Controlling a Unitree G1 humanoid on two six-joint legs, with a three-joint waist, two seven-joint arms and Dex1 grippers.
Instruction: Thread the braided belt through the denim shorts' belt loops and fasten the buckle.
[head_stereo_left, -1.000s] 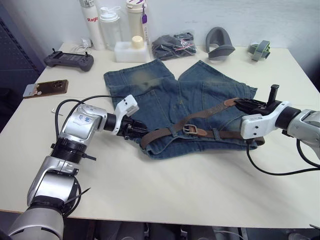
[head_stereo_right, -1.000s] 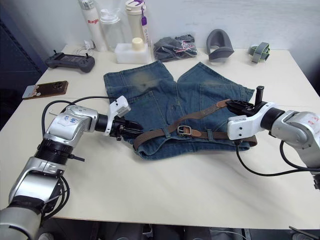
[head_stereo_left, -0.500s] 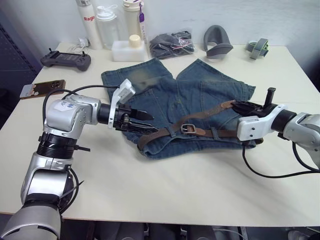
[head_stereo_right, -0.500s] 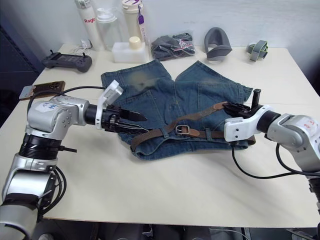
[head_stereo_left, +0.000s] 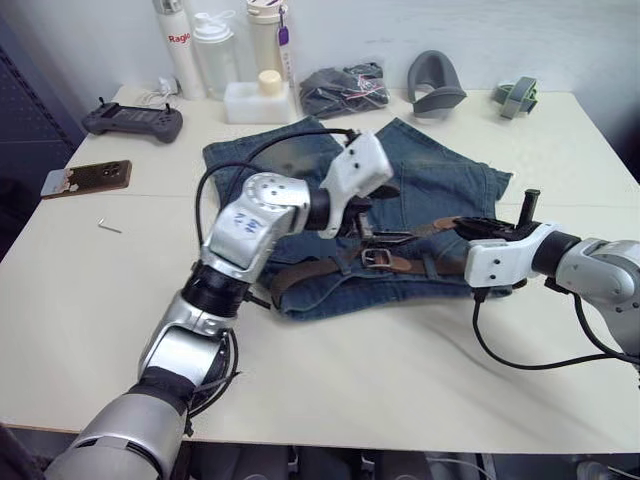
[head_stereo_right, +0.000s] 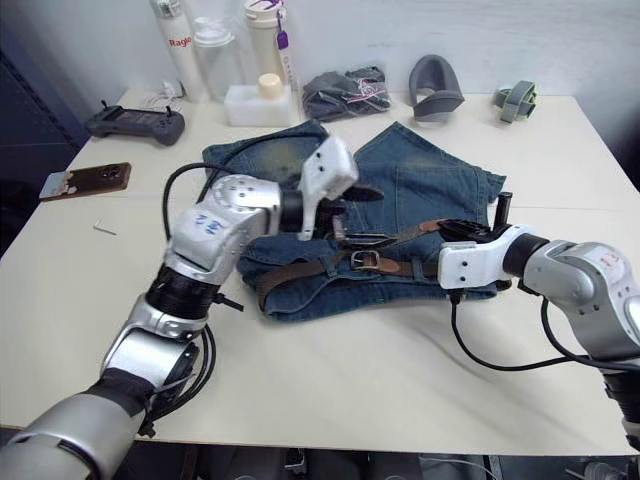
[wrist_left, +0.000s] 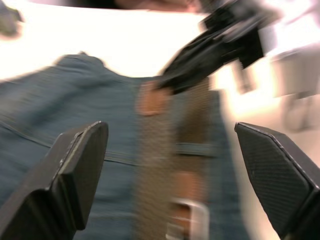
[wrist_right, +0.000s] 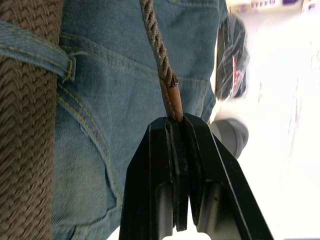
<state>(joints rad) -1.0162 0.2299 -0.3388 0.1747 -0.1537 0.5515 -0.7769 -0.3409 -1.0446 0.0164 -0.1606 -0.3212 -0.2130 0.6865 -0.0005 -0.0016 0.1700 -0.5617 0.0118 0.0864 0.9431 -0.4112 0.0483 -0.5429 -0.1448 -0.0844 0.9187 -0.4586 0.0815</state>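
Note:
The denim shorts (head_stereo_left: 420, 180) lie flat on the table, waistband nearest me. The braided belt (head_stereo_left: 310, 268) runs along the waistband under a belt loop (wrist_right: 40, 52), and its silver buckle (head_stereo_left: 378, 259) rests mid-waist. From the buckle the free end rises rightward to my right gripper (head_stereo_left: 462, 225), which is shut on the belt's tip (wrist_right: 172, 102). My left gripper (head_stereo_left: 385, 213) hovers over the middle of the shorts just above the buckle. It stands wide open (wrist_left: 170, 127) with nothing between its fingers; the belt and buckle (wrist_left: 190, 220) lie below it.
Bottles (head_stereo_left: 215, 50) and a white box (head_stereo_left: 257, 100) line the table's far edge, beside a dark fabric bundle (head_stereo_left: 345, 88), a grey part (head_stereo_left: 435, 85) and a green-grey item (head_stereo_left: 520, 97). A controller (head_stereo_left: 133, 120), a phone (head_stereo_left: 87, 177) and a small screw (head_stereo_left: 110, 226) lie at the left.
My left arm has swung from the belt's left end up and right, over the middle of the shorts near the buckle. The right gripper has edged left, still holding the belt tip.

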